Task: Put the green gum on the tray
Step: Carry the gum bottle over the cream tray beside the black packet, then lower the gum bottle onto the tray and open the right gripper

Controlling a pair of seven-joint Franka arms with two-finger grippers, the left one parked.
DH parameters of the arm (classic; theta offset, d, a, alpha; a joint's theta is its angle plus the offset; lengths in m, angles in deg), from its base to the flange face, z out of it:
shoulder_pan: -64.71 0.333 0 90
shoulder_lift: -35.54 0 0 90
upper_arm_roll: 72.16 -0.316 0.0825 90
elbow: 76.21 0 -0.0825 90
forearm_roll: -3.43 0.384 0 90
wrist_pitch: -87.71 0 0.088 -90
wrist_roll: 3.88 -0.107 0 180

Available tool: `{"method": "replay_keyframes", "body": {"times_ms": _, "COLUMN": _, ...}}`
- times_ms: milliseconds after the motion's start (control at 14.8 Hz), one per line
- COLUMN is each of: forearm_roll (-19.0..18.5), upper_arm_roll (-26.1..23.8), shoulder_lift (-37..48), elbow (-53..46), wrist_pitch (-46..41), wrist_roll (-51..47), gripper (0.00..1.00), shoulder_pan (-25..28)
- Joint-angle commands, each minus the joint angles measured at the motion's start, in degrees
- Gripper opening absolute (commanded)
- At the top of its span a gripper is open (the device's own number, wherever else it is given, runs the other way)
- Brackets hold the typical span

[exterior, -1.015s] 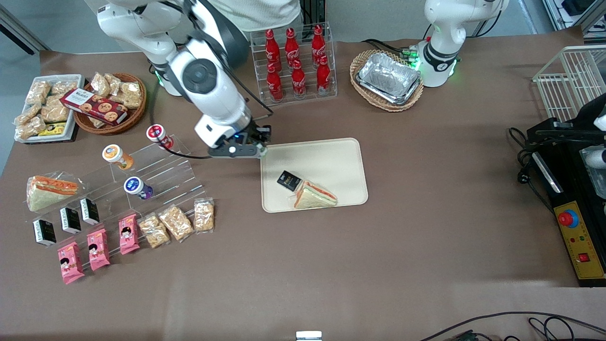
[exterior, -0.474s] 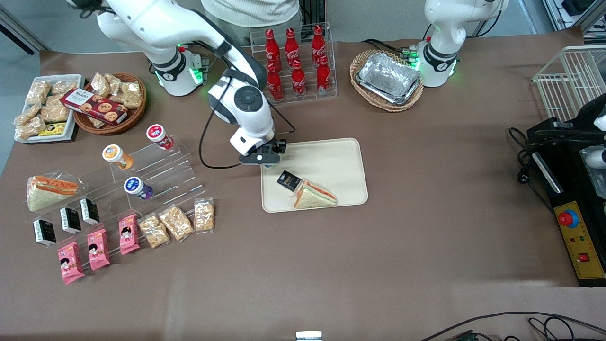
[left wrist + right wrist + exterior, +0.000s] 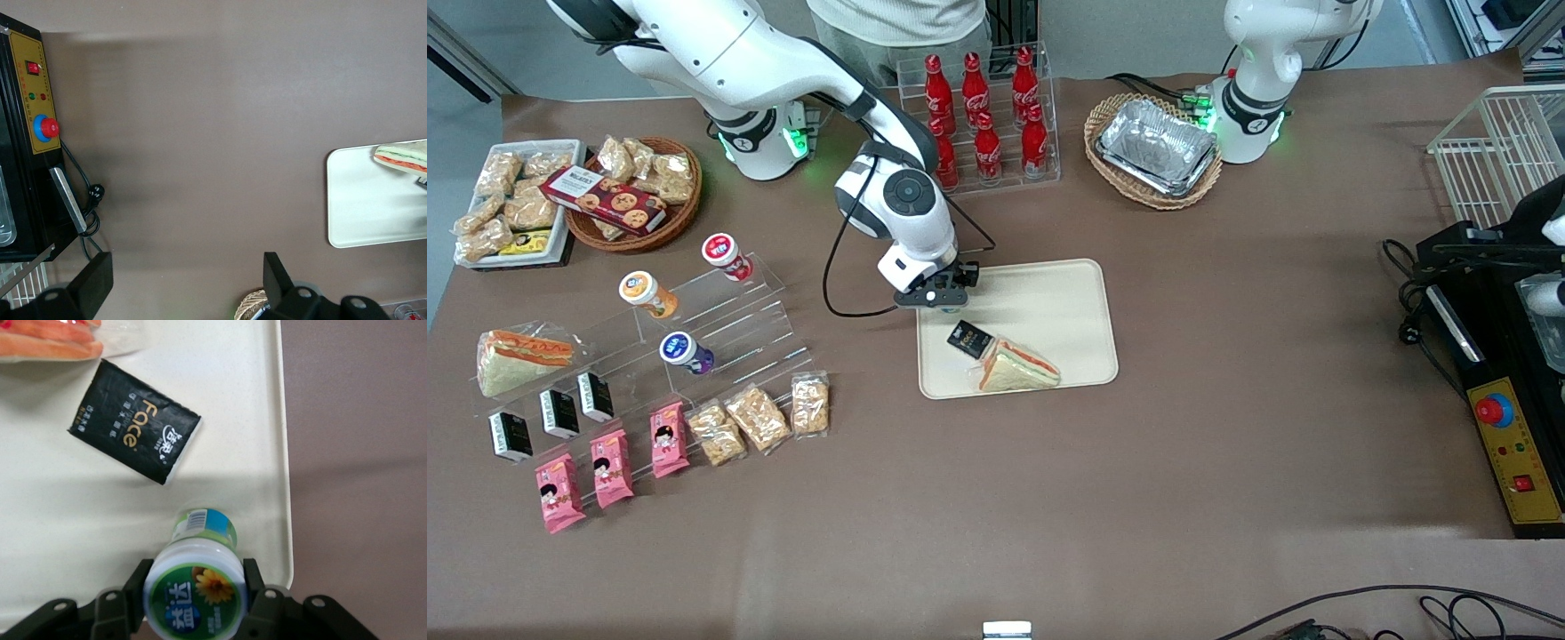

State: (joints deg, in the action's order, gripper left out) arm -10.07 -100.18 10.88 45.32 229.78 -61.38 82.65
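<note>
Right wrist view: the gripper [image 3: 195, 597] is clamped on the green gum [image 3: 195, 590], one finger pressed against each side of the canister just below its green lid. The canister is held above the tray [image 3: 80, 520], inside its rim near a rounded corner and close beside the black packet [image 3: 135, 431]. In the front view the gripper [image 3: 941, 300] sits over the tray [image 3: 1049, 302] edge nearest the working arm's end of the table.

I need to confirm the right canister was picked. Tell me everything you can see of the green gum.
The green gum is a small white plastic-looking canister with a green round lid bearing a sunflower picture and white characters; its side label is green and blue with a barcode. It is upright, seen lid-on, clamped between the fingers of the gripper. It hangs over the tray near its corner, close to a black packet. Whether its base touches the tray cannot be told.
</note>
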Motion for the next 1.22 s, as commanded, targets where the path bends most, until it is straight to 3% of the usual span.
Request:
{"method": "replay_keyframes", "body": {"times_ms": 0, "forearm_roll": -2.05, "upper_arm_roll": -0.29, "shoulder_lift": -1.27, "elbow": -0.94, "wrist_pitch": 1.01, "wrist_roll": -2.0, "gripper": 1.0, "shoulder_pan": -0.28}}
{"method": "replay_keyframes", "body": {"times_ms": 677, "forearm_roll": -2.05, "upper_arm_roll": -0.29, "shoulder_lift": 0.83, "elbow": -0.94, "wrist_pitch": 0.14, "wrist_roll": -1.74, "gripper": 1.0, "shoulder_pan": -1.15}}
{"method": "replay_keyframes", "body": {"times_ms": 880, "forearm_roll": -1.62, "upper_arm_roll": -0.46, "shoulder_lift": 7.93, "elbow": -1.64, "wrist_pitch": -8.97, "wrist_roll": 3.33, "gripper": 1.0, "shoulder_pan": -4.13}}
{"method": "replay_keyframes", "body": {"times_ms": 1015, "forearm_roll": 1.18, "upper_arm_roll": -0.46, "shoulder_lift": 13.38, "elbow": -2.43, "wrist_pitch": -14.95, "wrist_roll": 7.82, "gripper": 1.0, "shoulder_pan": -6.16}}
{"method": "replay_keyframes", "body": {"times_ms": 1150, "forearm_roll": 8.9, "upper_arm_roll": -0.03, "shoulder_lift": 16.91, "elbow": -6.28, "wrist_pitch": -22.41, "wrist_roll": 14.65, "gripper": 1.0, "shoulder_pan": -8.52}}
